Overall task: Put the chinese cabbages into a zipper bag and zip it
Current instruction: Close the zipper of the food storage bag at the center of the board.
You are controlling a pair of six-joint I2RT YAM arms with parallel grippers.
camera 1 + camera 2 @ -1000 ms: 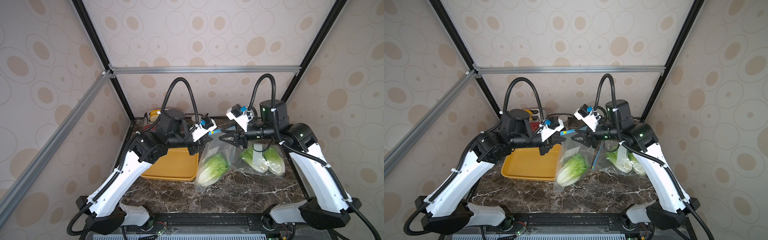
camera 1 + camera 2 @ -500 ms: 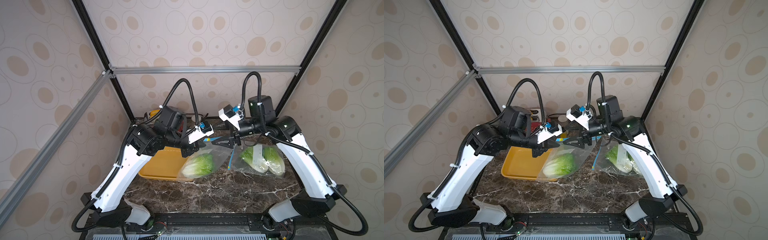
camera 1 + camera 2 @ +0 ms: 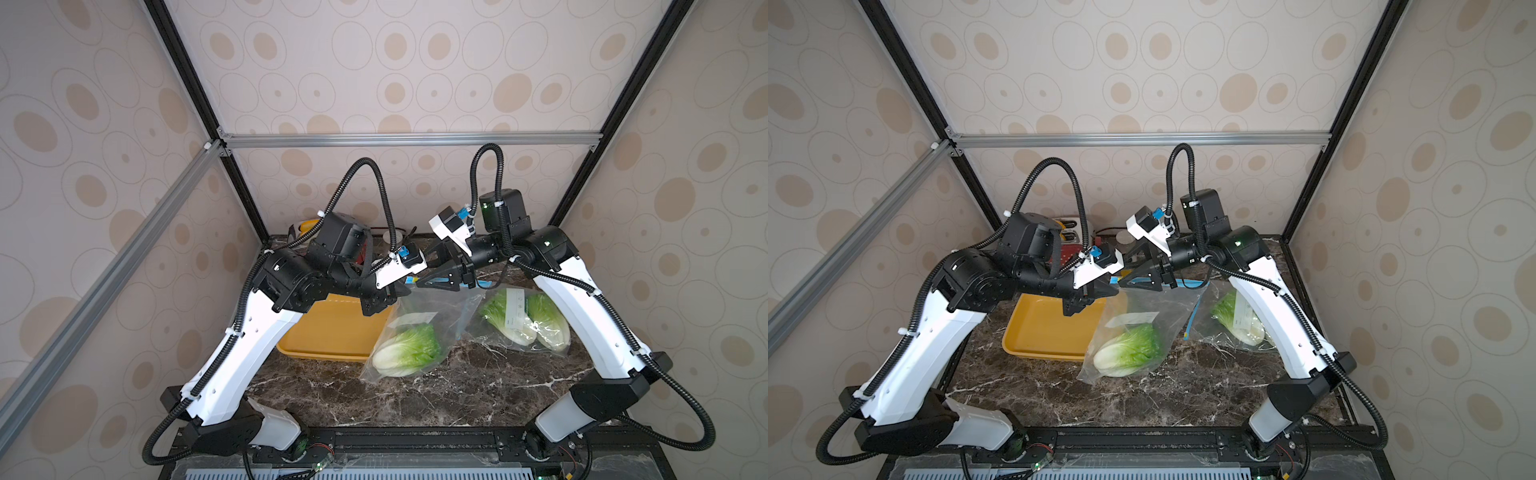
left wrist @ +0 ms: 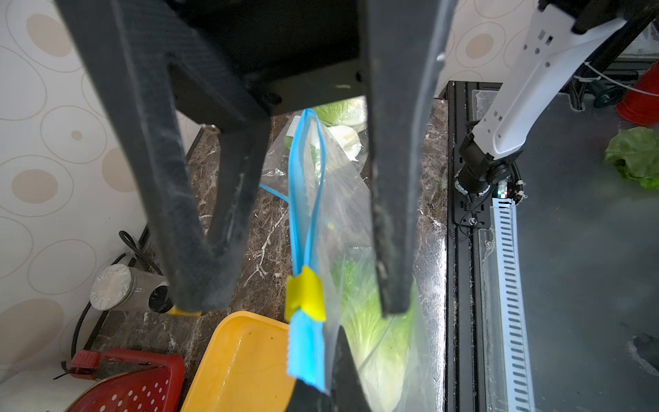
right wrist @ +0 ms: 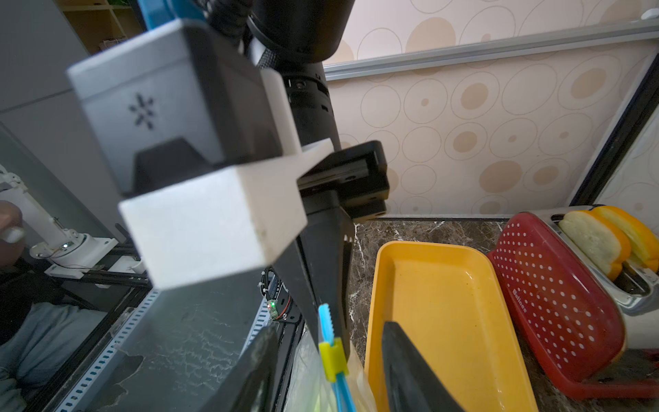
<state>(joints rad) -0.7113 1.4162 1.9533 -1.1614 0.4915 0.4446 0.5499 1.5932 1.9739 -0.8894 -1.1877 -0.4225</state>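
Cabbage (image 3: 409, 347) is inside the zipper bag (image 3: 436, 303), hanging low with its white base clear above the tabletop (image 3: 457, 399), just beside the yellow tray (image 3: 332, 332). The other two cabbages (image 3: 523, 322) lie bagged on the tabletop by your right arm, well apart from this one.

Change: half a second back the bag was already hanging from your left fingers. It still hangs, and your right fingers (image 4: 392, 178) have come in close to the left-held end of the zip strip (image 4: 306, 199). I read that as lining up on the slider (image 4: 305, 294), not a zip stroke. Beyond the slider the two blue tracks bow apart, so the mouth is open along nearly its whole run and zipping isn't really begun.

Left fingers (image 4: 344, 364): clamped together on the closed end of the strip, carrying the bag.
Right fingers: apart, one either side of the strip, with the slider between them and touching neither in both wrist views.

Cabbage hangs below both pairs, no contact. You'd want to close squarely on the slider before pulling away from the left.
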